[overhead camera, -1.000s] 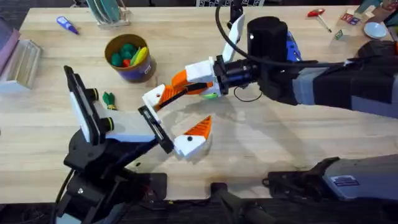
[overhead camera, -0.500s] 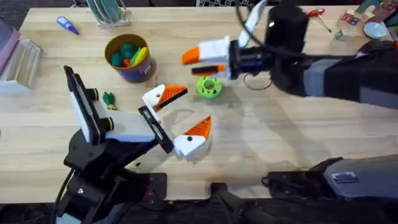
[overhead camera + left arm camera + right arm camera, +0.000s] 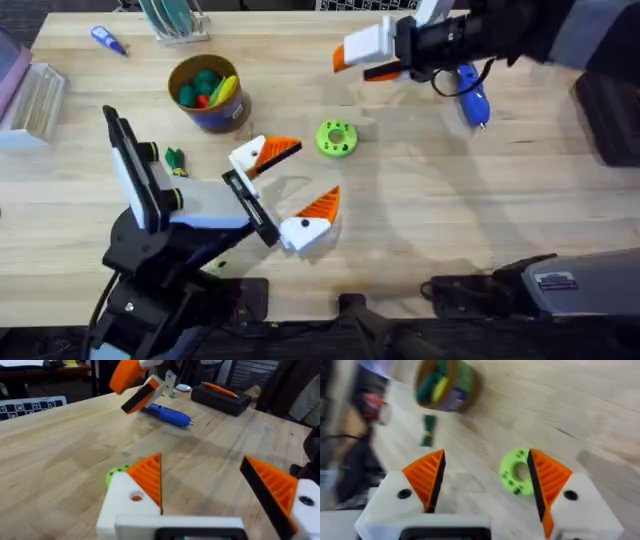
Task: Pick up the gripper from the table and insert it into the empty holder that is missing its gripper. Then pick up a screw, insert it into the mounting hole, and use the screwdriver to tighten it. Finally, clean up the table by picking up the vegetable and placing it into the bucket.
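Overhead, left arm: the left gripper (image 3: 287,190) rests low over the table (image 3: 420,230), fingers spread apart and holding nothing; both white mounts carry orange wedge tips, so the empty holder looks already filled, though which wedge was the loose gripper cannot be told.
Overhead, right arm: the right gripper (image 3: 365,55) hangs above the far side of the table, fingers apart, empty, just beside the screwdriver (image 3: 468,88).
Overhead, screwdriver: it lies flat on the table; its long axis runs from the far edge towards the near right, metal tip at the near end.
Overhead, clean-up: the vegetable (image 3: 176,160) lies on the wood near the left arm, apart from the bucket (image 3: 207,93), long axis roughly near-to-far; the bucket already holds other toy pieces; a lime-green disc (image 3: 336,139) sits between the two grippers.
Left wrist: its own two orange pads (image 3: 149,477) stand wide apart; beyond them the screwdriver (image 3: 167,415) lies on its side, with the right gripper (image 3: 134,385) above it.
Right wrist: its orange pads (image 3: 426,476) are parted around nothing; the lime-green disc (image 3: 516,471), vegetable (image 3: 427,430) and bucket (image 3: 445,382) lie below.
Progress, judged: insertion appears done; no screw can be made out in the mounting hole; screwing and tidying seem left; fetching a screw looks like the step in hand.
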Action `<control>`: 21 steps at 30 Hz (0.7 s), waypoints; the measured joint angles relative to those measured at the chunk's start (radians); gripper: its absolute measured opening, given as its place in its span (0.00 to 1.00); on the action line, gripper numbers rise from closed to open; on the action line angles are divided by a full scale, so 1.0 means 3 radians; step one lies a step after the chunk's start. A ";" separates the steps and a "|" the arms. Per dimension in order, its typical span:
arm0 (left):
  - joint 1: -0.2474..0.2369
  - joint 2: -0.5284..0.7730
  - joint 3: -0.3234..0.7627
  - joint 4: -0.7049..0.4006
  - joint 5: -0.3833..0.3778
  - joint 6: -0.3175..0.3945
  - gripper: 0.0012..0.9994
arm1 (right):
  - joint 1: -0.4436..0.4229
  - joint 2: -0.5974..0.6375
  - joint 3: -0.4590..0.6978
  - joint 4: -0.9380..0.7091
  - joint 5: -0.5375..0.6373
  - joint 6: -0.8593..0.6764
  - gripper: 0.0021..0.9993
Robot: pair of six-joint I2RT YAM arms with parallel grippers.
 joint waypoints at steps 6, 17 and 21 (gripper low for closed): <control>0.0000 0.0000 0.0000 0.0000 0.0005 -0.0001 0.99 | 0.0351 0.0001 0.0213 -0.0872 0.0955 -0.0531 0.93; 0.0000 0.0000 0.0000 0.0000 0.0005 0.0000 0.99 | 0.0852 0.0302 0.0215 -0.1020 0.1647 -0.0744 0.87; 0.0000 0.0000 0.0000 0.0000 0.0005 0.0000 0.99 | 0.0923 0.0413 0.0215 -0.1102 0.1754 -0.0758 0.69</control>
